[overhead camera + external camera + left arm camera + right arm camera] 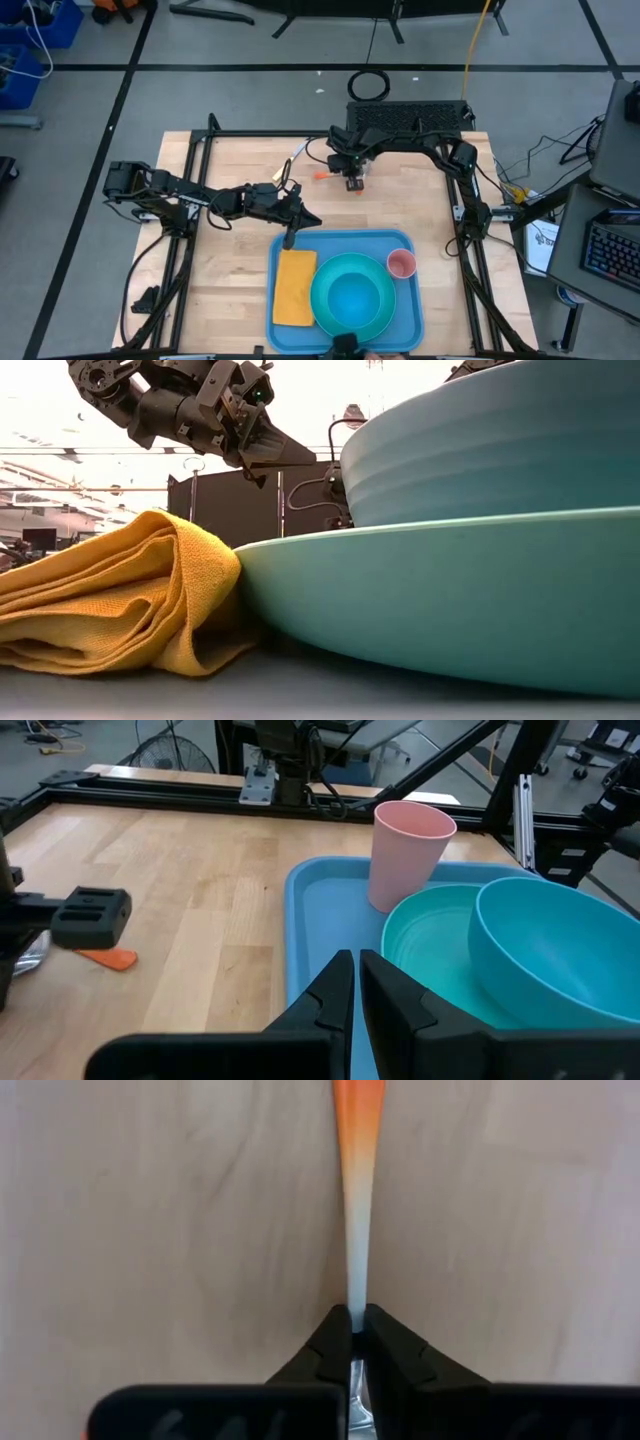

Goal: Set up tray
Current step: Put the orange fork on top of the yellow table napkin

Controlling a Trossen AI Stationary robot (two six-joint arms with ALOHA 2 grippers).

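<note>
Right gripper (357,1330): fingers pinched on an orange-handled utensil (358,1140) lying on the wooden table (230,170); only its wrist view shows the grip. Left gripper (356,982): fingers pressed together, empty, over the tray's far-left corner. Tray (335,243), just beyond it: napkin (294,287), plate (425,935), bowl (560,950), pink cup (405,855). Low view: napkin folds touching the plate rim.

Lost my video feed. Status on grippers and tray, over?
Right gripper shut on orange-handled utensil at table's far side. Left gripper shut, empty, over tray edge. Tray holds napkin, plate, bowl, cup.
</note>
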